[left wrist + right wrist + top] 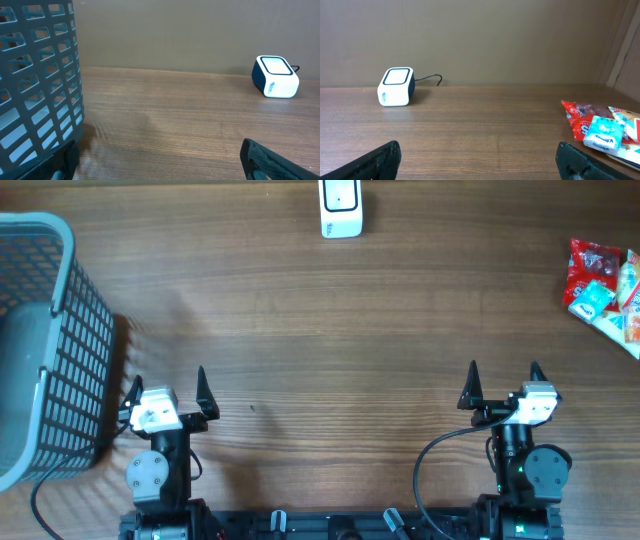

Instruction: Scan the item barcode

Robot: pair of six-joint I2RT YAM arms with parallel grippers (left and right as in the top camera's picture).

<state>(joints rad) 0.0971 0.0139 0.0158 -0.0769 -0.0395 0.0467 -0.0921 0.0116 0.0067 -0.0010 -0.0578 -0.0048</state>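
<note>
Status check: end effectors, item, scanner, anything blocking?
Left end effector open, empty, beside basket. Right end effector open, empty. Packets untouched at right edge, scanner far centre. Nothing lies between them.

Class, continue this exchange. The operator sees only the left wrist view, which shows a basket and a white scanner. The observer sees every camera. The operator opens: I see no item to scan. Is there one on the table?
Observer: Yes. A pile of snack packets lies at the far right edge of the table, outside your view.
Operator: Is the right gripper near it?
Observer: No. The right gripper is open and empty at the near edge, well short of the pile.
Operator: Is anything in the basket?
Observer: From overhead, what shows of the inside of the basket looks bare, but the frame cuts part of it off.
</note>
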